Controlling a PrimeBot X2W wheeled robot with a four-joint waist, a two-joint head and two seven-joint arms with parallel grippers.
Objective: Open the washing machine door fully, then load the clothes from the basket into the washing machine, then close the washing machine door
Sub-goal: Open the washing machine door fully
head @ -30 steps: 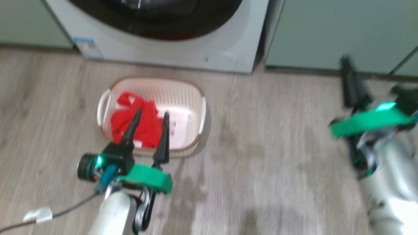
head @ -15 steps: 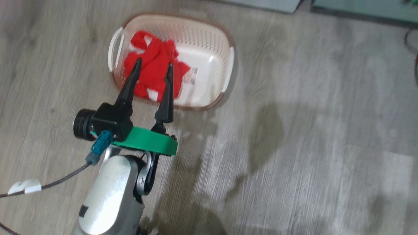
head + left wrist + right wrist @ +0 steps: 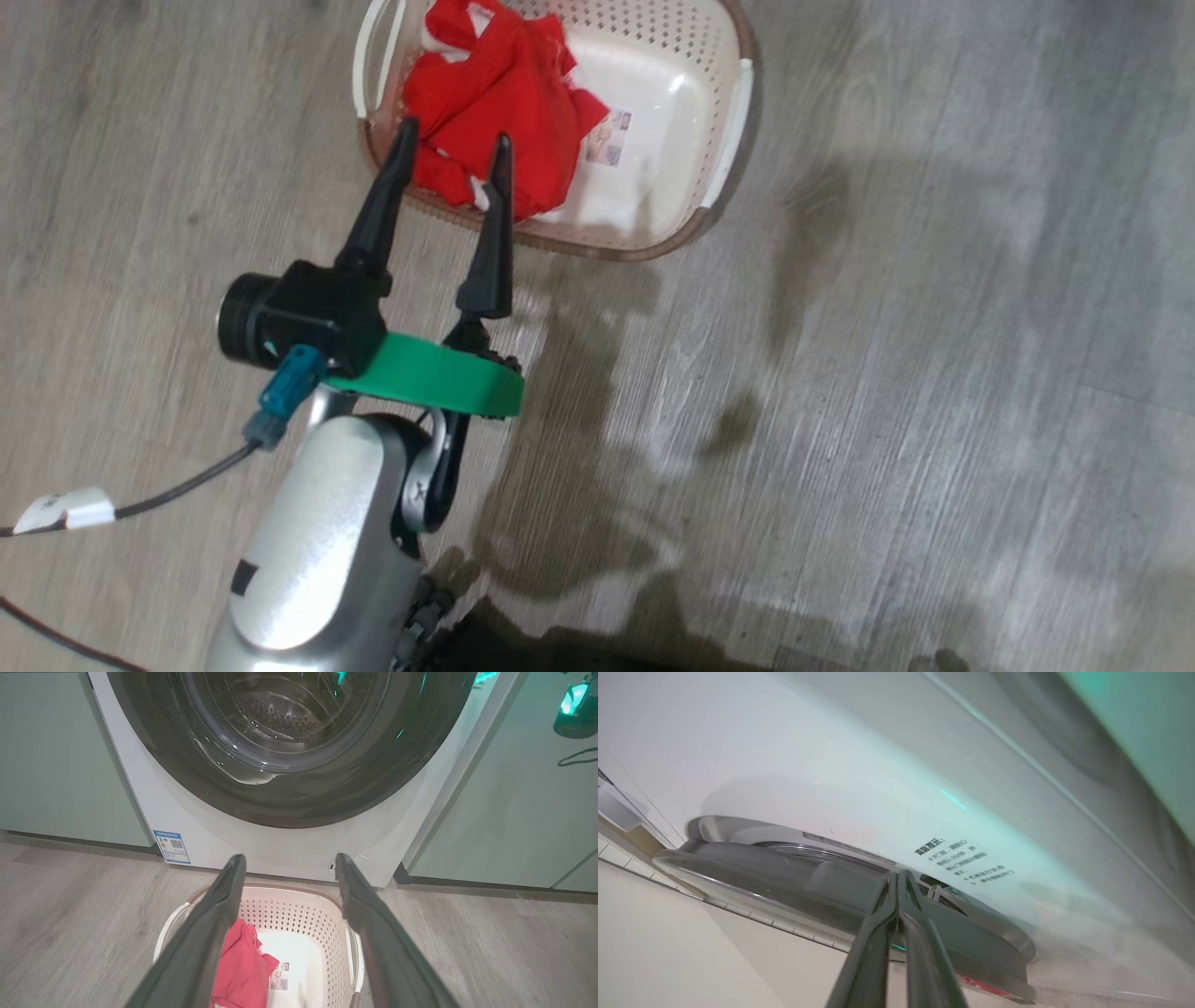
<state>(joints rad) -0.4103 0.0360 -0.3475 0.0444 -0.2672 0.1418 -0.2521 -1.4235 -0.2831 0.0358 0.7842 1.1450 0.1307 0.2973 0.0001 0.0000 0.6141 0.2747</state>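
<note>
Grey plank floor [image 3: 840, 373] beneath basket [image 3: 616, 250], clothes [image 3: 504, 93] heaped inside. Beyond basket, washing machine door [image 3: 289, 807] seemingly shut. Left gripper [image 3: 456, 133] spread empty above basket's near rim; right gripper [image 3: 896, 873] clenched, tips by door's rim. Likely door-opening step: next, hook rim, swing wide

This looks to me like a laundry corner of a home. A white front-loading washing machine [image 3: 261, 847] stands built in between pale green cabinets [image 3: 56, 756], on a grey wood-look floor [image 3: 887, 373]. A plastic basket [image 3: 728, 103] with red clothes [image 3: 504, 84] sits on this floor, just before the machine.
</note>
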